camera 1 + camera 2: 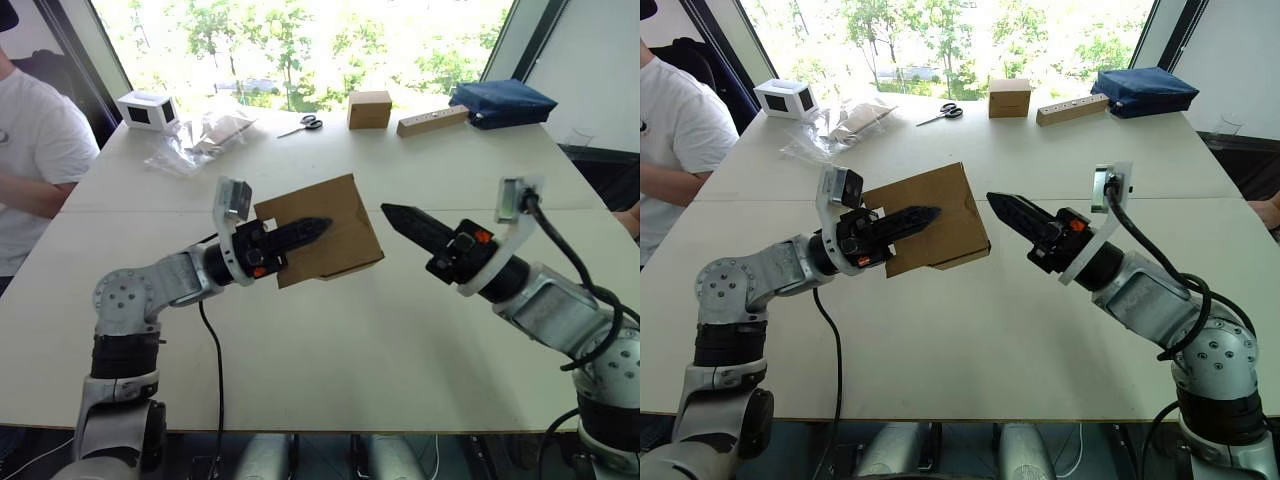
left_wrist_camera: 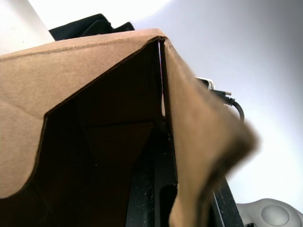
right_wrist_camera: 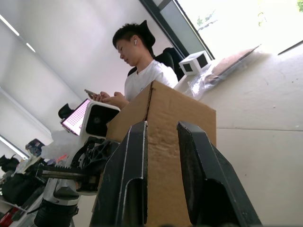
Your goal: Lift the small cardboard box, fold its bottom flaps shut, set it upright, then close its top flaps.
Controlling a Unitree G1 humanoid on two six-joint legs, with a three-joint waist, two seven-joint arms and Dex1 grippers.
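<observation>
- Head camera, left eye: the plain brown corrugated small cardboard box (image 1: pixel 325 232) was held tilted above the white table (image 1: pixel 330 340), near the middle of the view. The left gripper (image 1: pixel 318 227) reached in from nine o'clock, one black finger lying across the box's upper face and the box wall pinched in its grip. The right gripper (image 1: pixel 392 214) pointed in from three o'clock, its tip just beside the box's edge and not touching it; from here I could not tell how far its fingers were parted.
- At twelve o'clock on the table's far edge stood a neat closed brown cube-shaped box (image 1: pixel 369 109), with black-handled scissors (image 1: pixel 302 125) at eleven o'clock, a long wooden block (image 1: pixel 432 121) and a dark blue fabric bag (image 1: pixel 503 103) at one o'clock. A white cube-shaped device (image 1: pixel 147 108) and crumpled clear plastic bags (image 1: pixel 200 137) lay at ten o'clock. A person in a white T-shirt (image 1: pixel 28 160) sat at nine o'clock.
- Head camera, right eye: the same layout, with a clear gap between the right gripper and the box.
- Left wrist camera: the view looked into the box's dark open interior, a hinged flap (image 2: pixel 208 142) hanging beside the black finger (image 2: pixel 151 189).
- Right wrist camera: the two black fingers (image 3: pixel 199 179) stood slightly apart, holding nothing, with the box's corner seen between them farther off.
</observation>
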